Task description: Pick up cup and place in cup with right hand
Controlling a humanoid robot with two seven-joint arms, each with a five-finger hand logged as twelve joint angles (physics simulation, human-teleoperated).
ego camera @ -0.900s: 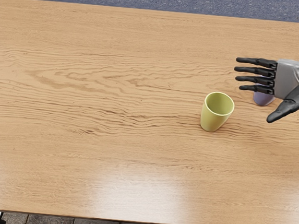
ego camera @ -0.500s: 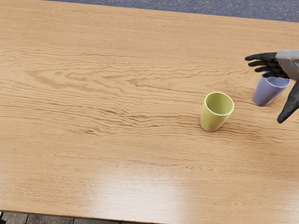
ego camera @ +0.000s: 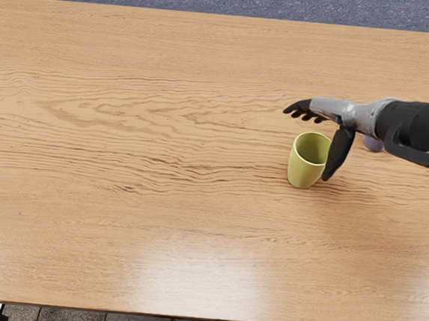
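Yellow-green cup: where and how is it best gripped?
Probably around the yellow-green cup's outer wall, just below the rim, from the picture's right, where the right hand comes in: the cup stands upright, tapers toward its base and shows no handle.

We see a brightly lit tabletop (ego camera: 120,205), a broad whitish glare washing out its near middle and paler patches at its near left and right corners. We find only soft, faint shading around the yellow-green cup (ego camera: 301,170). The wood grain looks crisp to us; the far floor (ego camera: 251,0) is dimmer.
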